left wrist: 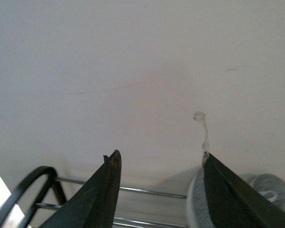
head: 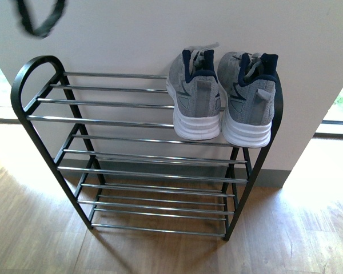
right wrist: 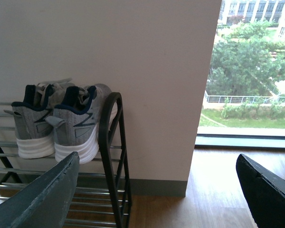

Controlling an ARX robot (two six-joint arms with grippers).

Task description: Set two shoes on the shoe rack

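Pair of grey knit white-soled sneakers sits on the top tier of the black chrome-barred metal shoe rack, right end. Left pincer and right pincer are spread apart, empty. The right wrist and overhead views catch window glass.

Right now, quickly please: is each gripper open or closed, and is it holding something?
Left gripper: open, holding nothing.
Right gripper: open, holding nothing.
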